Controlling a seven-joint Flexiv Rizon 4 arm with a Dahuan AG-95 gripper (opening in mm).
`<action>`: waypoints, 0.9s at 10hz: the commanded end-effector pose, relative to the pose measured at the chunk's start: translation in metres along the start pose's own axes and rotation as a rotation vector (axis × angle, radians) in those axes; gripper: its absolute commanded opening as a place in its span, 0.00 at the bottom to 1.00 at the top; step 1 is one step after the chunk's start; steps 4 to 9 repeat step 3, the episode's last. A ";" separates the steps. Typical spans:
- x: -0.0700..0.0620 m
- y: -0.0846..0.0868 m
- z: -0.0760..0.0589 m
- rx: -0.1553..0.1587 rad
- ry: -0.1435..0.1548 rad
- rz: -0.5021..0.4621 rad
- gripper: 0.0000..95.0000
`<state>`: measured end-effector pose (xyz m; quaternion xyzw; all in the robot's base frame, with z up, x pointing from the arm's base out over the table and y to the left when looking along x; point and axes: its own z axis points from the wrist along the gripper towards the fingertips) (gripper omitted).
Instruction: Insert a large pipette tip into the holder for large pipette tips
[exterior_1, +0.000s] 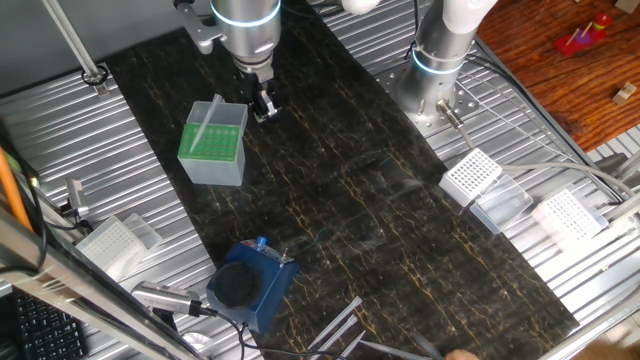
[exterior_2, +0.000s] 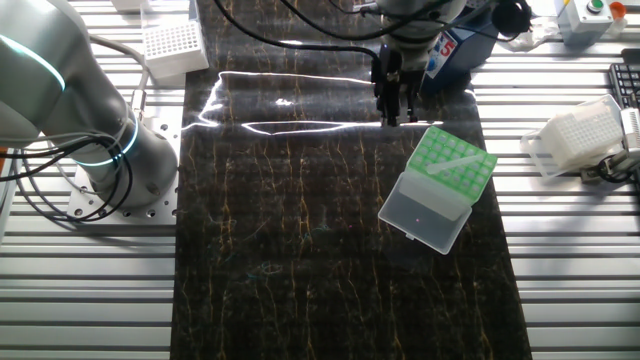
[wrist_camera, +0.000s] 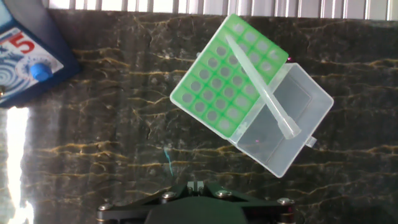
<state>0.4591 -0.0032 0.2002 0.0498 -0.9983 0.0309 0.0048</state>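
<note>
The holder (wrist_camera: 224, 78) is a translucent box with a bright green grid top; its clear lid (wrist_camera: 292, 124) hangs open at one side. It also shows on the dark mat as the holder (exterior_1: 213, 143) and the holder (exterior_2: 452, 165). The large pipette tip (wrist_camera: 258, 84) lies slanted across the green grid, point near the far corner, wide end out over the lid; I cannot tell whether its point sits in a hole. The tip (exterior_1: 205, 125) and the tip (exterior_2: 455, 163) are free of my gripper (wrist_camera: 196, 182). My gripper (exterior_1: 266, 110), (exterior_2: 393, 118) hangs beside the holder, shut and empty.
A dark blue block with a round black top (exterior_1: 245, 283), (wrist_camera: 25, 59) stands on the mat's edge. White perforated racks (exterior_1: 472, 175), (exterior_1: 565, 215), (exterior_2: 175, 40), (exterior_2: 580, 130) sit on the metal table. Loose tubes (exterior_1: 335, 325) lie at the front. The arm's base (exterior_2: 90, 150) stands at one side.
</note>
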 end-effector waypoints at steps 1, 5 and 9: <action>0.003 0.002 -0.001 -0.001 0.004 0.004 0.00; 0.006 0.003 -0.003 -0.002 0.006 0.004 0.00; 0.006 0.003 -0.003 -0.002 0.006 0.004 0.00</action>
